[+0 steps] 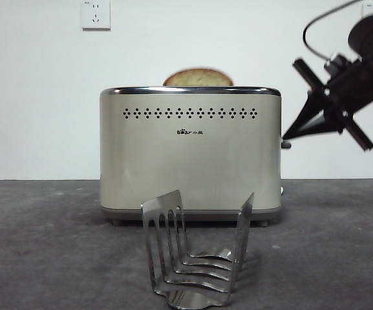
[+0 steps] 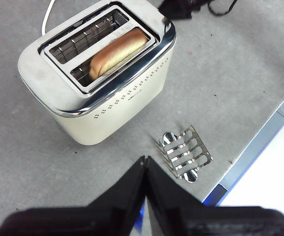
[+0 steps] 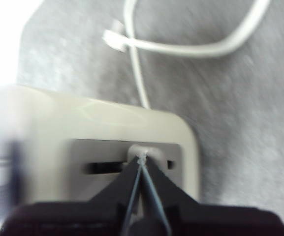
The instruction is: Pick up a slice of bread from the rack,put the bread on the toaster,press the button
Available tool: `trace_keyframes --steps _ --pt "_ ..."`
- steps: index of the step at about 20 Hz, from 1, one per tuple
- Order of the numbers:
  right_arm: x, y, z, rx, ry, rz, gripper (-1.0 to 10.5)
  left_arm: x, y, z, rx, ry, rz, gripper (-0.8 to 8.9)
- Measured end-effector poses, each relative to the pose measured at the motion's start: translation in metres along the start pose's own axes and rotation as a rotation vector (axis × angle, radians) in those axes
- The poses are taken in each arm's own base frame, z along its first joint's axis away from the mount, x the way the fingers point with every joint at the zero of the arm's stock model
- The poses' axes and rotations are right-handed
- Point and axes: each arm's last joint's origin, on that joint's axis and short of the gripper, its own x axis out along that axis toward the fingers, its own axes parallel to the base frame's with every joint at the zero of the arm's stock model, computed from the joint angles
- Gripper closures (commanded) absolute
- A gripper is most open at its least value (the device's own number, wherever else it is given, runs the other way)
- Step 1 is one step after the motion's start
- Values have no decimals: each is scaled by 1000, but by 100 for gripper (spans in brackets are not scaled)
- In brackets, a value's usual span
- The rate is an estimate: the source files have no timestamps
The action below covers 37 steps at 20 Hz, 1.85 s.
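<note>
The cream toaster (image 1: pixel 190 155) stands mid-table, also in the left wrist view (image 2: pixel 97 73). The slice of bread (image 1: pixel 198 78) sits in its near slot, domed crust above the rim; it shows from above in the left wrist view (image 2: pixel 118 51). The steel rack (image 1: pixel 196 258) stands empty in front of the toaster, also in the left wrist view (image 2: pixel 185 153). My right gripper (image 1: pixel 286 136) is shut, its tip at the grey button (image 1: pixel 286 144) on the toaster's right side; its wrist view shows the tip (image 3: pixel 141 160) touching the button (image 3: pixel 142 150). My left gripper (image 2: pixel 145 160) is shut and empty, high above the table.
A white power cord (image 3: pixel 181 46) lies on the grey table behind the toaster. The table's front edge (image 2: pixel 260 142) runs close to the rack. A wall socket (image 1: pixel 95 14) is on the white wall.
</note>
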Motion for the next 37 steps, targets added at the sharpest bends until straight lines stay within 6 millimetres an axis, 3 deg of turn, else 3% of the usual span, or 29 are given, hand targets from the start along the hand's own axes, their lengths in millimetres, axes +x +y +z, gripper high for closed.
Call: trace_keyframes --steps 4,9,17,21,28,37 --pt "-29 31 -1 -57 -55 18 954 0 0 0 0 0 0 818" --pt "-77 70 -18 -136 -118 -63 954 0 0 0 0 0 0 818" --pt "-172 134 -76 -304 -342 -186 954 0 0 0 0 0 0 818" --pt "-197 147 -99 -341 -398 -203 954 0 0 0 0 0 0 818" --pt "-219 152 -125 -361 -402 -254 947 0 0 0 0 0 0 818" --pt "-208 136 -129 -268 -252 -417 946 0 0 0 0 0 0 818"
